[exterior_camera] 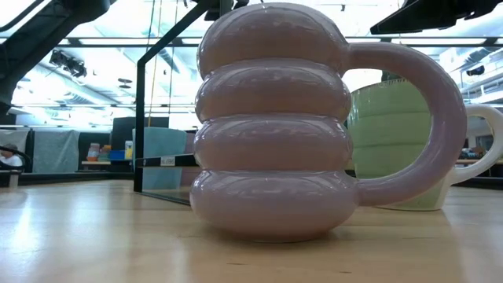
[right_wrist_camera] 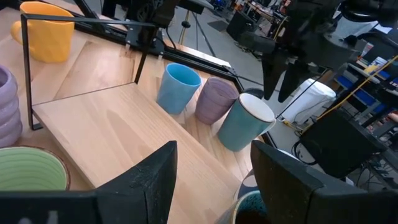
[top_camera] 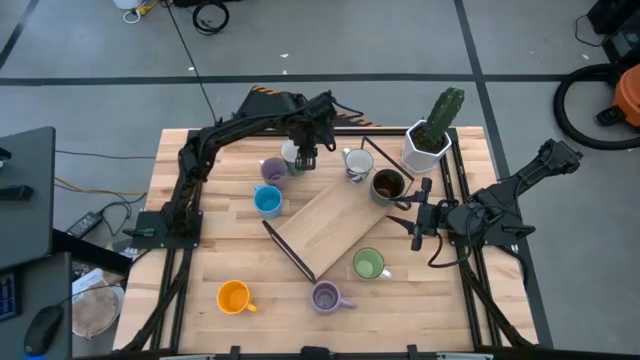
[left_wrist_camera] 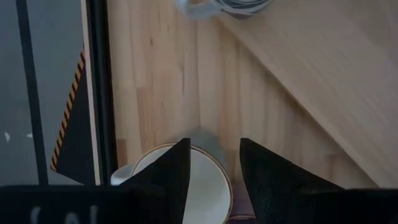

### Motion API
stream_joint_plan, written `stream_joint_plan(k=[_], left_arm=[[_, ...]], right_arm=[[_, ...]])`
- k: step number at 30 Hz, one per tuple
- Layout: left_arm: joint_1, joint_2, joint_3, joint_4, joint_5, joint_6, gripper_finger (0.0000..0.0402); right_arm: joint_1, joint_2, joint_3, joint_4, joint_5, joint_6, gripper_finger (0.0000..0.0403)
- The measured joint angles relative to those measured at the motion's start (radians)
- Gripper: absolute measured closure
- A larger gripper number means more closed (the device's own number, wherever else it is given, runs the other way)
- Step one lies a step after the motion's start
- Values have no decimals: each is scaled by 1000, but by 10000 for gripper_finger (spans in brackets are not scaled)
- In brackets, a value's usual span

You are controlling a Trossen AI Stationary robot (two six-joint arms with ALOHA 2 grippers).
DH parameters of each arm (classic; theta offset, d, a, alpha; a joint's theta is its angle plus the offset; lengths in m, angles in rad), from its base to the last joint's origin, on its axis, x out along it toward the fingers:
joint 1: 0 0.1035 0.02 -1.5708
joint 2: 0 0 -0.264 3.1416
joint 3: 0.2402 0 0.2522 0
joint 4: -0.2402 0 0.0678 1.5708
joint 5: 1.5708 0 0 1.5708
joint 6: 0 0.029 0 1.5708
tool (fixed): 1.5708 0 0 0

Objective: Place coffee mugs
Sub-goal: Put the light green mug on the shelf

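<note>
Now left claw (top_camera: 301, 157) hovers above white mug (left_wrist_camera: 198, 180) rim.

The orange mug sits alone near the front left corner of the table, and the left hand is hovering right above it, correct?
Not quite. The orange mug does sit alone near the front left corner, but the left hand hovers over a white mug at the far side of the table. The high view shows this.

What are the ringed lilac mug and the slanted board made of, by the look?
Ringed lilac mug: probably glazed ceramic; glossy, with ceiling lights mirrored on its stacked bulges. Slanted board: wood, likely a glued panel; pale grain in parallel strips, matt, framed by a thin black metal-looking frame.
</note>
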Motion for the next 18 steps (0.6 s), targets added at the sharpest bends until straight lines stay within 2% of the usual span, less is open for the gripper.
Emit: stream_joint_plan(k=[7,14,18], left_arm=[[-2,1,-3,-6,1,-25,256],[3,0,-149,115,-28,-31,256],[3,-14,-165,156,-35,-86,256]], right_arm=[[0,0,0,-5,0,-2,192],[0,0,0,-17,-2,10,192],[-1,0,0,-16,-1,10,192]])
